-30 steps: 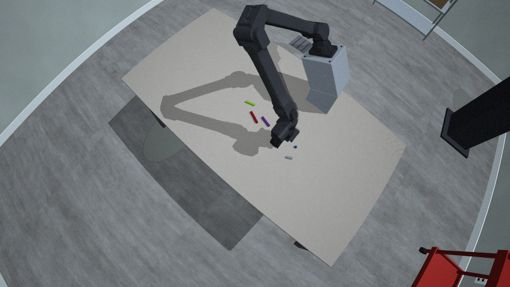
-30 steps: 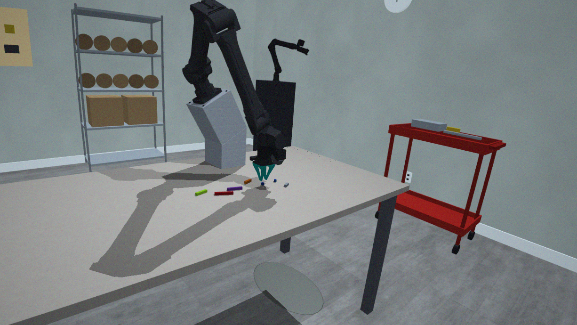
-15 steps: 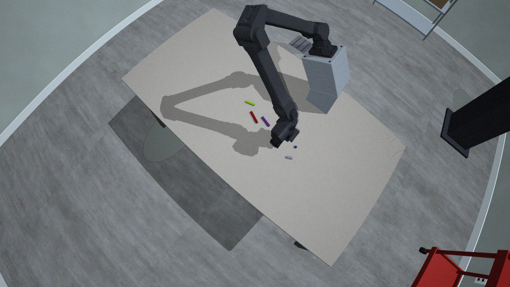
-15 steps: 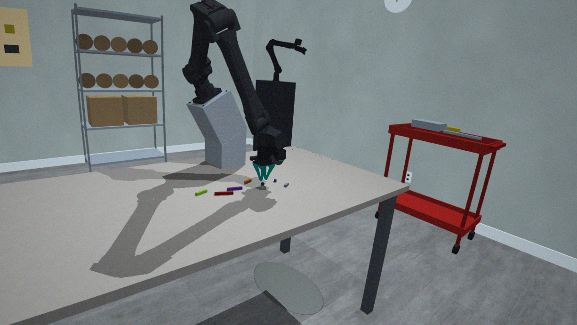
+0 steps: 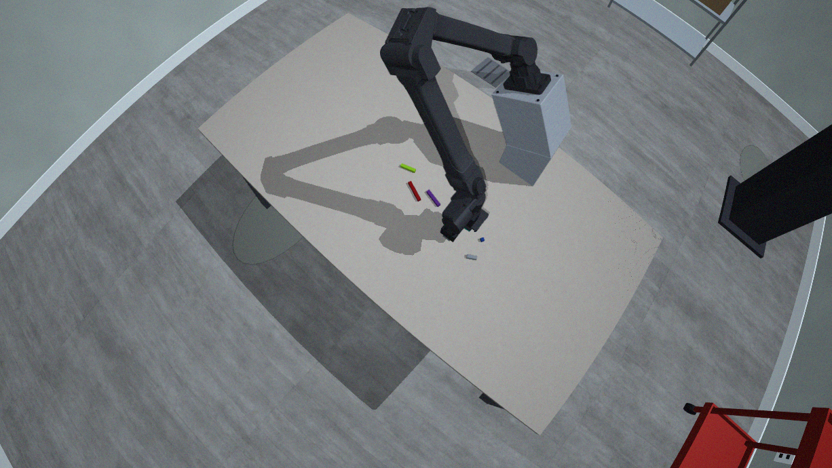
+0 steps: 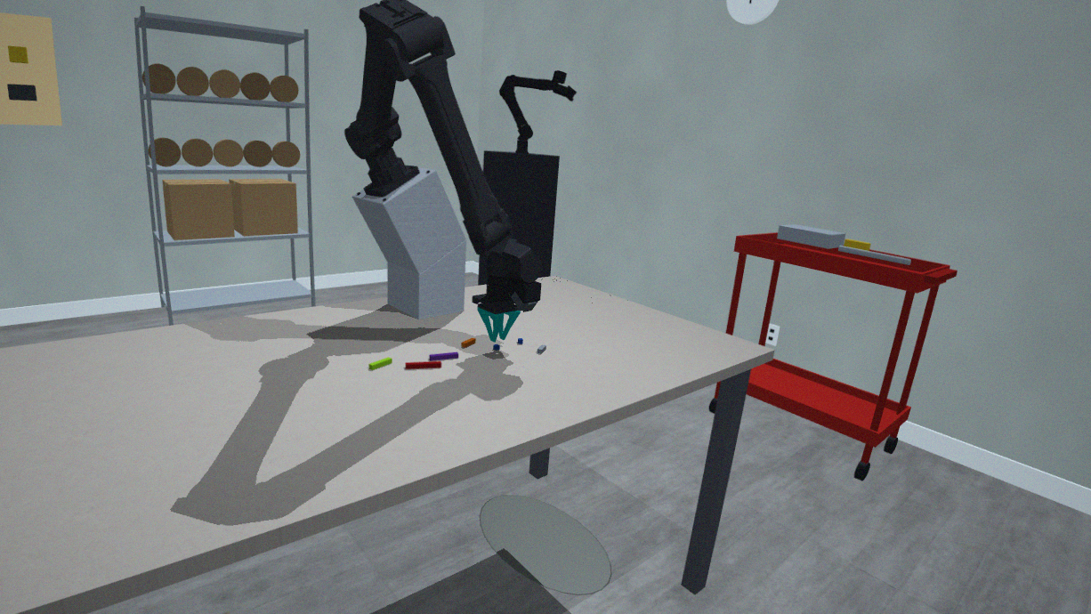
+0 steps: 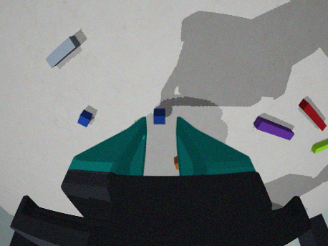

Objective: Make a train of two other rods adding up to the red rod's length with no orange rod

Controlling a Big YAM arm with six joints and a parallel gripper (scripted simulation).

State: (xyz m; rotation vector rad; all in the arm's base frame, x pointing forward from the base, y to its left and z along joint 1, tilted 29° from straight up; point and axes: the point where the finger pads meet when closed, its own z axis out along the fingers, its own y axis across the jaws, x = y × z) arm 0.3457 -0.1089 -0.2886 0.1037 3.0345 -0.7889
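Observation:
The red rod (image 5: 413, 190) lies flat on the table, with the purple rod (image 5: 432, 197) just right of it and the lime rod (image 5: 407, 167) behind. My gripper (image 7: 161, 124) hangs low over a small blue rod (image 7: 160, 116) that rests on the table just beyond its tips. The teal fingers stand partly open, much wider than this rod, and do not touch it. A second blue rod (image 7: 85, 119) and the grey rod (image 7: 63, 51) lie to the left in the wrist view. The orange rod (image 6: 467, 342) lies behind the gripper, under the arm.
The arm's grey base (image 5: 533, 130) stands at the table's back edge. A red cart (image 6: 832, 335) stands off the table to the right, and a shelf (image 6: 225, 167) with boxes stands by the wall.

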